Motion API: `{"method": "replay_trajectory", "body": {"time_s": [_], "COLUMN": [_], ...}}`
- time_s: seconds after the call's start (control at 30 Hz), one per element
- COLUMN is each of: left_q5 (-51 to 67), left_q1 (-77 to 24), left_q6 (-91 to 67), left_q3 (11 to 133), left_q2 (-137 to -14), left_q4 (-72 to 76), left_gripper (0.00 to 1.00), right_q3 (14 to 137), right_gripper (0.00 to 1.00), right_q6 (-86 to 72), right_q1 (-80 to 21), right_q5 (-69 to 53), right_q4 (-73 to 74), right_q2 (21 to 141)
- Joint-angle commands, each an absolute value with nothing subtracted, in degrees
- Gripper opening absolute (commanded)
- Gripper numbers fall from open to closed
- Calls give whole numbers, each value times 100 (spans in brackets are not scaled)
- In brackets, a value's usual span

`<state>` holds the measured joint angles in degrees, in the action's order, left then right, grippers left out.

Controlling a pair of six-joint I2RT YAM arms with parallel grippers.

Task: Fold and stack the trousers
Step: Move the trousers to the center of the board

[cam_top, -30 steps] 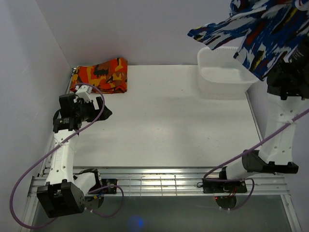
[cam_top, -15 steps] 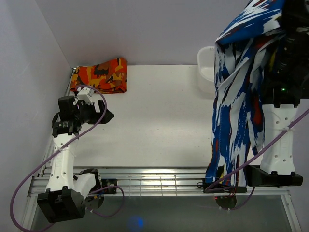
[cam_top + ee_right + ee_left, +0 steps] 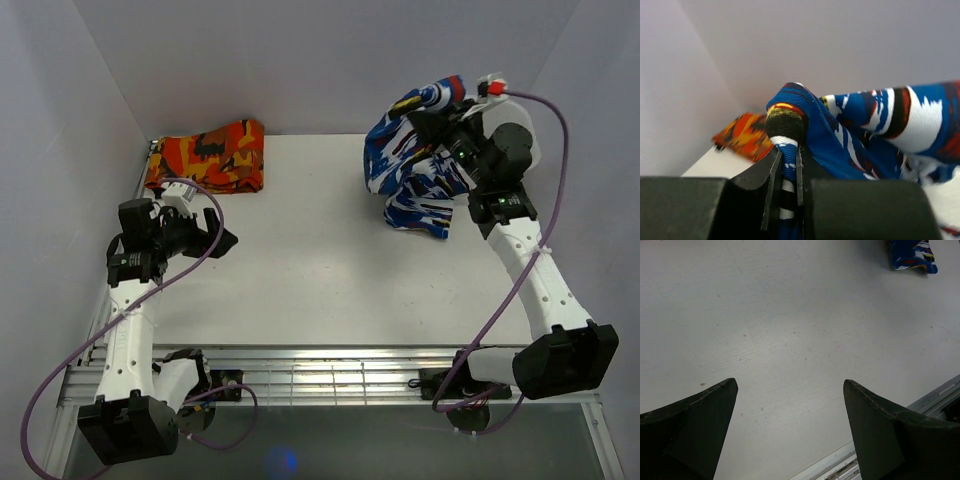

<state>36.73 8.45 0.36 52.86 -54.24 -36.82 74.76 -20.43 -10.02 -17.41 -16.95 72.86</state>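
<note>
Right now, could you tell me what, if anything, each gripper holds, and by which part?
The right gripper pinches a bunched fold of the trousers; which part of them cannot be told. The left gripper is open, empty.

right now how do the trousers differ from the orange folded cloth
The trousers are blue and white, the orange cloth orange, red and black. The trousers hang bunched from the right gripper; the orange cloth lies folded flat, untouched. Both are patterned fabric.

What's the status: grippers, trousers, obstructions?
Left gripper open over table. Right gripper shut on trousers, bunched at far right. Orange cloth far left, apart from them.
</note>
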Motion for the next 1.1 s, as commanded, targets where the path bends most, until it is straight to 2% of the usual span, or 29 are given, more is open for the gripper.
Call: {"method": "replay_trajectory", "body": {"time_s": [0.0, 0.23, 0.37, 0.47, 0.53, 0.57, 0.7, 0.87, 1.03, 1.07], "left_q5": [4138, 4578, 4825, 4852, 4816, 4808, 4599, 3245, 2717, 2611], "left_q1": [844, 835, 844, 835, 835, 835, 677, -649, -1448, -1537], "left_q6": [395, 826, 1265, 1599, 1739, 1766, 1565, 1398, 1064, 1037], "left_q3": [5212, 5080, 4949, 4896, 4991, 5053, 5457, 6352, 7074, 7206], "left_q2": [-5116, -5018, -5080, -5299, -5641, -5782, -6634, -8152, -9358, -9543], "left_q4": [-3472, -3313, -3366, -3357, -3357, -3357, -3112, -2909, -2733, -2733], "left_gripper": [98, 97, 97, 97, 97, 96, 94, 88, 88, 87], "right_q3": [7304, 6857, 6198, 5714, 5529, 5459, 4774, 3817, 3682, 3726], "right_gripper": [8, 8, 8, 8, 8, 8, 8, 8, 86, 90], "right_q6": [-2136, -2294, -1698, -390, 1067, 1499, 3460, 5768, 6522, 6478], "right_q1": [-1642, -2065, -2031, -1987, -1943, -1908, -1872, -1881, -1881, -1881], "right_q5": [-2231, -2522, -2654, -2760, -2935, -2892, -2288, -2179, -2163, -2032], "right_q4": [-2303, -1565, -828, 198, 963, 1663, 2513, 3319, 3824, 3806], "right_q2": [6697, 6899, 6803, 6540, 6338, 6259, 5661, 4686, 4105, 4087]}}
